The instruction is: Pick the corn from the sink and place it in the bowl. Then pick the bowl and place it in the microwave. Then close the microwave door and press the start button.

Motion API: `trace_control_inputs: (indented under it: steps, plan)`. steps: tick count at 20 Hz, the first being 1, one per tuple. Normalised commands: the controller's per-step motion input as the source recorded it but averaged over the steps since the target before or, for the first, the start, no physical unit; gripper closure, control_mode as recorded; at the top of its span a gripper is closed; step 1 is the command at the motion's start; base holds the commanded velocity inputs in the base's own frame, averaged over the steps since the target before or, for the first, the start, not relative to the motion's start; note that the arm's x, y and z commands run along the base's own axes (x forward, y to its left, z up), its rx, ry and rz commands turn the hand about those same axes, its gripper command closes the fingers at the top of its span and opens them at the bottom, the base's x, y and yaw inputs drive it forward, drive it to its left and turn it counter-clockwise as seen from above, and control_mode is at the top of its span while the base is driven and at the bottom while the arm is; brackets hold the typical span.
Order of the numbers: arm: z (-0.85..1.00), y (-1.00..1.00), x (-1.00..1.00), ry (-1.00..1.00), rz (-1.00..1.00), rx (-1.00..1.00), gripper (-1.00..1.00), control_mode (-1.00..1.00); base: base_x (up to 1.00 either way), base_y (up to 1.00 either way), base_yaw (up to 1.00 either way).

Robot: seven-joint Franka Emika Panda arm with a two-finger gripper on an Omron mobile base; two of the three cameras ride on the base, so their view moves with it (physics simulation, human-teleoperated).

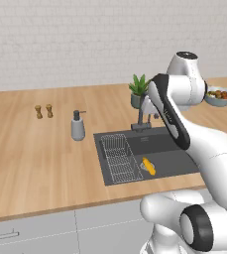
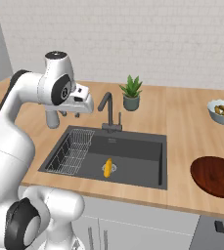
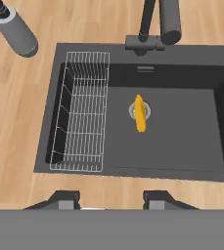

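Small yellow-orange corn cob (image 3: 140, 113) lies on floor of dark grey recessed sink (image 3: 182, 146), across round steel drain (image 3: 132, 111), right of wire rack (image 3: 81, 112); long axis runs near-to-far; two-finger gripper (image 3: 111, 201) hovers high above near sink edge, fingers apart, empty; corn sits below and farther out, slightly right; glossy reddish-brown bowl (image 2: 216, 177) waits on counter, right of sink.

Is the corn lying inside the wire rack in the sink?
No, the corn lies on the sink floor over the round drain, beside the wire rack and apart from it.
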Motion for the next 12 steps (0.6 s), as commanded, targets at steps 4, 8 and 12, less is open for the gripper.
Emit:
trace_control_inputs:
  steps: [4, 8, 12]
  plan:
    - [0.0, 0.0, -0.37, -0.03, 0.0, 0.0, -1.0, -1.0, 0.0, 0.0, 0.0]
    - [-0.03, -0.01, -0.64, -0.01, 0.0, 0.0, -1.0, -1.0, 0.0, 0.0, 0.0]
    - [-0.04, -0.16, -0.73, 0.0, -0.01, 0.0, -1.0, -1.0, 0.0, 0.0, 0.0]
